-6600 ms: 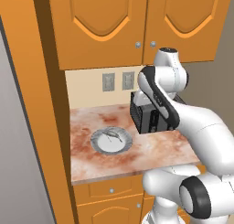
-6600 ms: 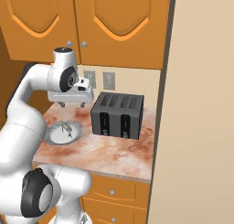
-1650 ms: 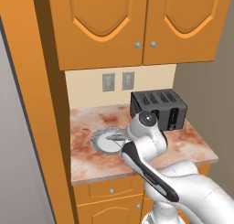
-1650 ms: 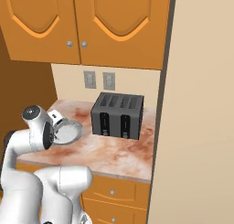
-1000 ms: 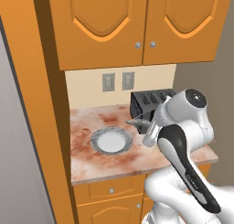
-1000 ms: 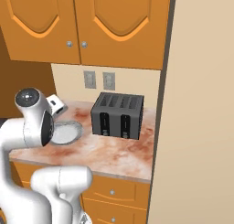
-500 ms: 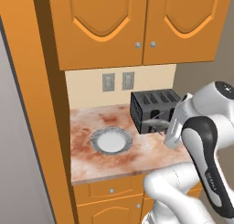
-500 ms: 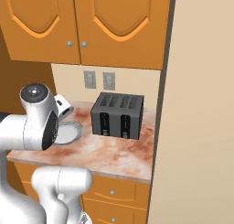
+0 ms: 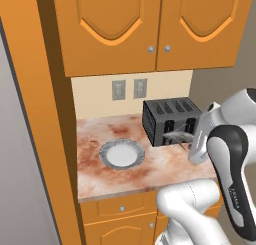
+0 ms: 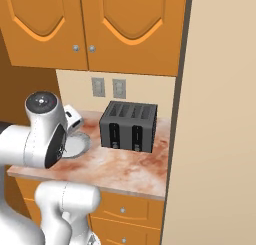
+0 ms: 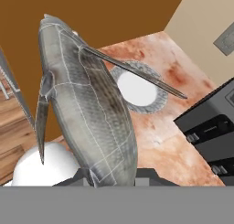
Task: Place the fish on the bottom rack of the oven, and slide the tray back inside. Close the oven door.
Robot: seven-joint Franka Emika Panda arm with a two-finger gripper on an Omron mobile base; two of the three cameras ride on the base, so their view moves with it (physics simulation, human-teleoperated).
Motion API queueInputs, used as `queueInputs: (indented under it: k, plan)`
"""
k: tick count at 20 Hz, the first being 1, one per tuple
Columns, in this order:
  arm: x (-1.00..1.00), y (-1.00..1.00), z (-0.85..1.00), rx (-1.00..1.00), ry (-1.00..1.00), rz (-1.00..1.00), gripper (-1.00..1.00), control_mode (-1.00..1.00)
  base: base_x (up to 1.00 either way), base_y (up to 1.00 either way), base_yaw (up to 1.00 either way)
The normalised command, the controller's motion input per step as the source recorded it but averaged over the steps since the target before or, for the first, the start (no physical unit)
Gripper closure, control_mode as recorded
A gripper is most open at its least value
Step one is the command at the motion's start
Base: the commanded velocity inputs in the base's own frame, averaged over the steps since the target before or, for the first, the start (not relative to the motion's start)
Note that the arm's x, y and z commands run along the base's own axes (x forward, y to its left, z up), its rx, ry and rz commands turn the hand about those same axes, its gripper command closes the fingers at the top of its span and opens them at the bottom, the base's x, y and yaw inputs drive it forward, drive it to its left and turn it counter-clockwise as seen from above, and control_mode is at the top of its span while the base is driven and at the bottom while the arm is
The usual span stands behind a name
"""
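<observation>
Silver-grey fish (image 11: 87, 109) is pinched in the nearly closed gripper (image 11: 112, 175), up above the counter (image 9: 150, 169) by the toaster (image 9: 170, 120); thin grip, could slip mid-swing.

A reddish marbled counter (image 9: 150, 171) carries a round grey plate (image 9: 121, 154) and a black toaster (image 9: 170, 120).

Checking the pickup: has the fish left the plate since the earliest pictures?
Yes. The fish is off the plate, now held in front of the toaster.
</observation>
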Motion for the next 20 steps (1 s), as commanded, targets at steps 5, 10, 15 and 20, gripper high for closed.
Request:
queueInputs:
  k: [5, 10, 15, 20]
  plan:
    - [-0.08, -0.08, 0.00, 0.00, 0.00, 0.00, 1.00, -1.00, 0.00, 0.00, 0.00]
    - [0.02, 0.00, 0.00, 0.00, 0.00, 0.00, 1.00, -1.00, 0.00, 0.00, 0.00]
    - [0.00, 0.00, 0.00, 0.00, 0.00, 0.00, 1.00, 1.00, -0.12, -0.01, 0.14]
    - [0.00, 0.00, 0.00, 0.00, 0.00, 0.00, 1.00, 1.00, -0.29, 0.00, 0.33]
